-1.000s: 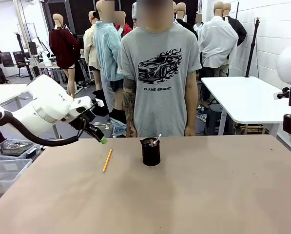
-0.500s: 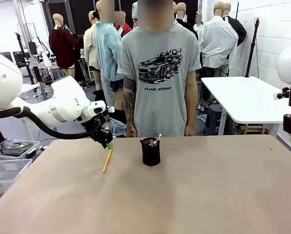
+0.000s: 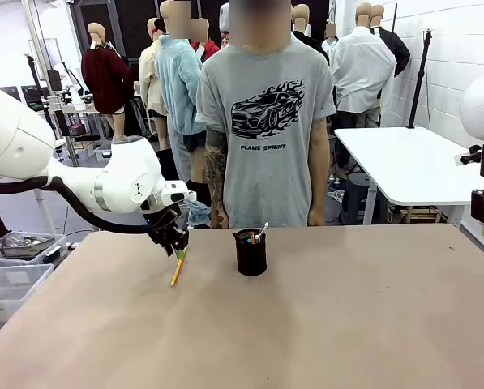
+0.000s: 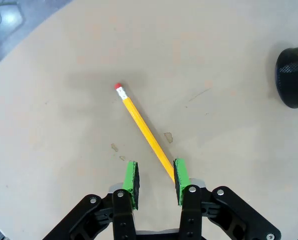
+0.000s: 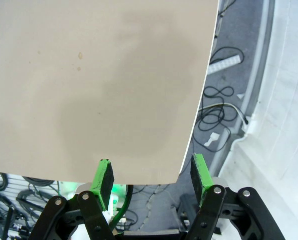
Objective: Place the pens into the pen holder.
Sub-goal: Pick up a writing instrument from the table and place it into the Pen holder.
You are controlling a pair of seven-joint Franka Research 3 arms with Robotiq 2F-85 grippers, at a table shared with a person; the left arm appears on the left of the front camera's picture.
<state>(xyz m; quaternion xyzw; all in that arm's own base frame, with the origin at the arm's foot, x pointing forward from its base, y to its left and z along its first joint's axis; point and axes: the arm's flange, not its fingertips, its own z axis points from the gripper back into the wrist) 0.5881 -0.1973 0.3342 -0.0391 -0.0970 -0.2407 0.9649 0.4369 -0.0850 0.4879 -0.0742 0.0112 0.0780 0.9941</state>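
Observation:
A yellow pencil (image 3: 177, 267) with a red eraser lies on the table, left of the black mesh pen holder (image 3: 250, 254). A white pen and another red-tipped one (image 3: 260, 233) stick out of the holder. My left gripper (image 3: 178, 250) hangs low over the pencil's nearer part. In the left wrist view the pencil (image 4: 145, 132) runs diagonally, its near end just inside the right pad (image 4: 181, 172). The left gripper (image 4: 156, 170) is open there, its pads apart and not pinching. The holder (image 4: 293, 76) sits at that view's right edge. My right gripper (image 5: 151, 170) is open and holds nothing.
A person in a grey T-shirt (image 3: 262, 121) stands at the far edge behind the holder, arms down. The right gripper hovers over the table's edge (image 5: 196, 120), with cables on the floor beyond. Plastic bins (image 3: 10, 271) sit off the table's left side.
My left arm has moved down, bringing its gripper to just over the pencil's nearer part. The right arm has not moved.

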